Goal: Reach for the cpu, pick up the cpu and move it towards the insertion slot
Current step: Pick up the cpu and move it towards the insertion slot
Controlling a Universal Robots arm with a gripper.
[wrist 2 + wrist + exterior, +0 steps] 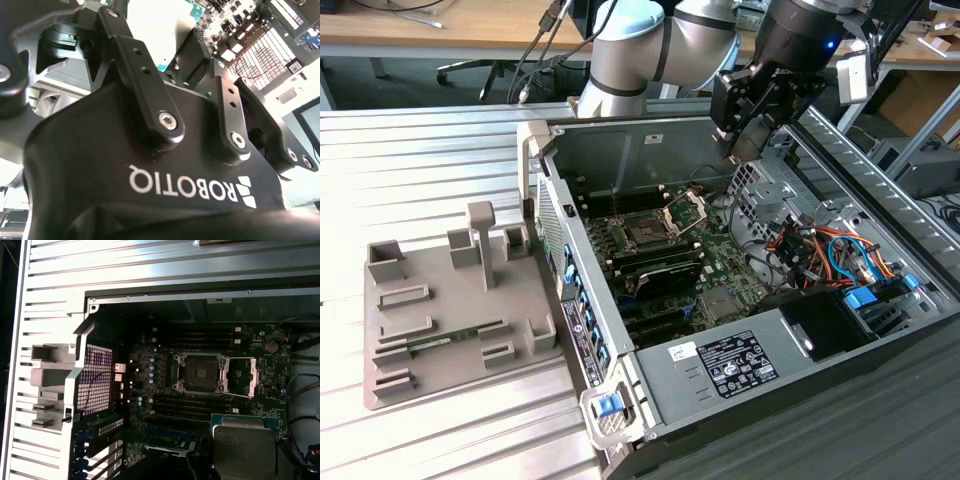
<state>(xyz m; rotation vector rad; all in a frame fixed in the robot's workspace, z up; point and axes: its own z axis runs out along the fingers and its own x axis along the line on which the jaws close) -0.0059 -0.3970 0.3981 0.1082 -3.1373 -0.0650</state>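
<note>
My gripper (742, 148) hangs above the open computer case, over the drive cage on the exterior view's right of the motherboard. It is shut on the cpu (748, 138), a flat square chip with a pale metal face. In the second wrist view the cpu (160, 25) sits between the two black fingers (135, 60) of the gripper (156, 52). The first wrist view has the cpu (243, 445) close to the camera. The insertion slot (200, 375) lies a short way beyond it, with its silver bracket (252, 377) swung open. On the motherboard the insertion slot (648, 233) is below the gripper, toward the exterior view's left.
A grey fixture plate (400, 385) with a green memory stick (450, 340) lies outside the case on the exterior view's left. Inside are the power supply (740, 365), coloured cables (820, 250), a metal drive cage (760, 190) and black memory slots (195, 407).
</note>
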